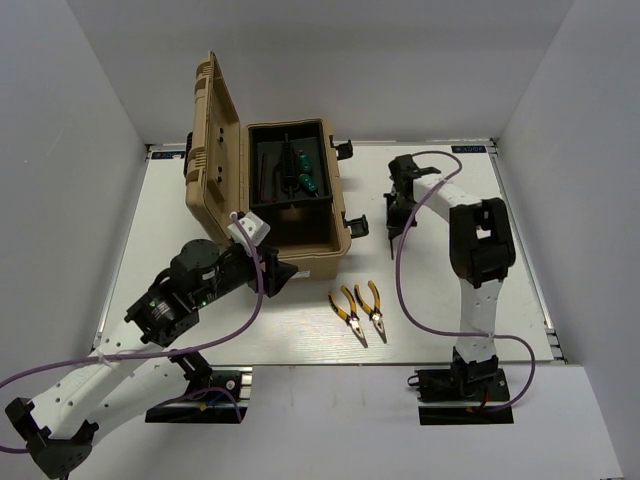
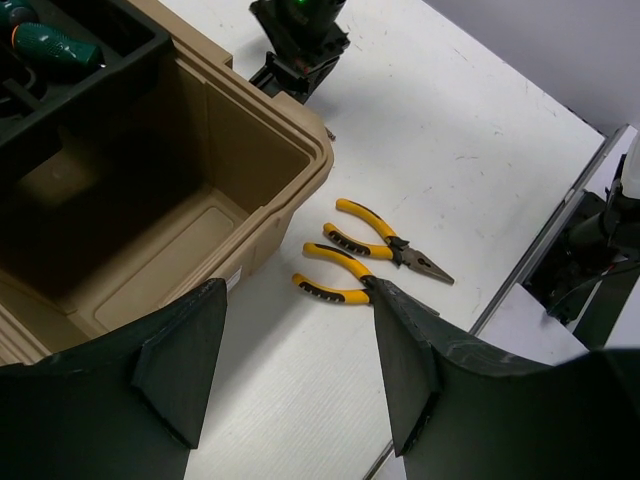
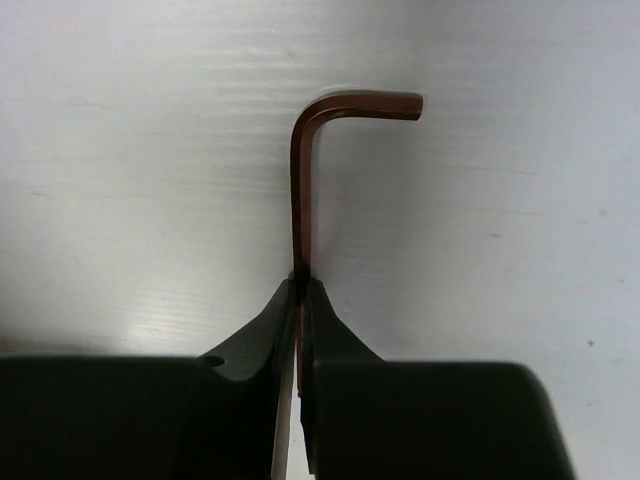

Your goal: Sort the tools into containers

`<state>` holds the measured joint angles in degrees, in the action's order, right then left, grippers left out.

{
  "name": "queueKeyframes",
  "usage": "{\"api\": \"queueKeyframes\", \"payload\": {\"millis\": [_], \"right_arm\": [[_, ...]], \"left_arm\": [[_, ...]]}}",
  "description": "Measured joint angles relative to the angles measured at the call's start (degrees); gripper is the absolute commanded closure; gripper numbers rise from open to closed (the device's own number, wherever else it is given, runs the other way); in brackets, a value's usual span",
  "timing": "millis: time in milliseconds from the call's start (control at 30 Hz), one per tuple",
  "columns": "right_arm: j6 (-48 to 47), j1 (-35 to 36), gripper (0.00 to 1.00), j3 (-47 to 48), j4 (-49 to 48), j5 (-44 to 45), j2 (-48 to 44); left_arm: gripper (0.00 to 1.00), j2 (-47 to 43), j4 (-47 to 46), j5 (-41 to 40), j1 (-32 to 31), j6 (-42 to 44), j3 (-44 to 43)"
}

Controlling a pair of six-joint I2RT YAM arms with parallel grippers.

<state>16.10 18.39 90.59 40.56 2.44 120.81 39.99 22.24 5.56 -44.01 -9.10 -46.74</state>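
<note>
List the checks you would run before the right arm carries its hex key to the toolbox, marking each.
1. Hex key gripped: ok, right gripper jaws shut on its long leg.
2. Key lifted off table: cannot tell.
3. Toolbox lid open: ok.
4. Left gripper outside the box: ok, jaws open, by the front wall.
5. Pliers out of the way: ok, both on the table.

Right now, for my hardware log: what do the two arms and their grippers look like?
The left arm and right arm have white links and black joints, each with a looping purple cable. The left gripper and right gripper have matte black wedge-shaped fingers.
</note>
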Motion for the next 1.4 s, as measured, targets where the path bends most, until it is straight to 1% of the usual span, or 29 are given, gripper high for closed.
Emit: {"api": "queueKeyframes", "payload": {"millis": [200,300,433,533,567,600,667,733,833,967,1067,1167,1233,1400], "right_arm": [[-2.1,-3.3,1.00,-1.4,0.4,-7.6,-5.2],[-3.1,-3.3,1.00,1.5,1.9,-11.1,-8.8],[-3.4,-2.9,1.00,10.1,3.7,-14.4,-11.2],[-3.8,-2.2,1.00,22.5,7.8,-16.0,-9.7],[-4.0,-2.1,1.00,27.2,7.5,-16.3,-8.9],[-4.2,-1.7,1.00,30.4,6.3,-16.7,-8.7],[-4.1,-0.9,1.00,33.3,3.8,-18.1,-9.4],[-3.3,0.2,1.00,34.6,1.7,-21.6,-9.8],[1.3,2.7,1.00,34.1,-5.5,-29.0,-9.2],[7.9,7.3,1.00,34.9,-18.2,-36.2,-4.6],[10.7,10.8,1.00,35.7,-25.3,-39.7,0.3],[11.9,14.3,1.00,35.8,-29.2,-40.8,5.0],[11.5,16.2,1.00,35.8,-29.5,-40.5,7.4],[8.1,19.6,1.00,37.0,-29.0,-34.5,11.7]], "left_arm": [[0.29,0.4,-0.9,0.9,0.0,0.0,0.3],[0.29,0.5,-1.3,1.6,0.0,0.0,0.5],[0.29,0.5,-2.1,2.5,0.0,0.0,0.5],[0.29,0.2,-3.5,3.5,0.0,0.2,0.5],[0.29,-0.1,-3.8,3.8,0.0,0.3,0.5],[0.29,-0.5,-4.3,4.1,0.0,0.4,0.5],[0.29,-1.3,-5.3,4.7,0.0,0.5,0.5],[0.29,-1.9,-6.7,5.0,0.0,0.7,0.5],[0.29,-2.6,-9.0,5.1,0.0,0.7,0.5],[0.29,-3.0,-11.4,4.8,0.0,0.7,0.5],[0.29,-3.0,-12.2,4.3,0.0,0.7,0.5],[0.29,-3.0,-12.4,3.8,0.0,0.7,0.5],[0.29,-3.0,-12.4,3.4,0.0,0.7,0.5],[0.29,-2.7,-12.0,2.3,0.0,0.5,-0.1]]}}
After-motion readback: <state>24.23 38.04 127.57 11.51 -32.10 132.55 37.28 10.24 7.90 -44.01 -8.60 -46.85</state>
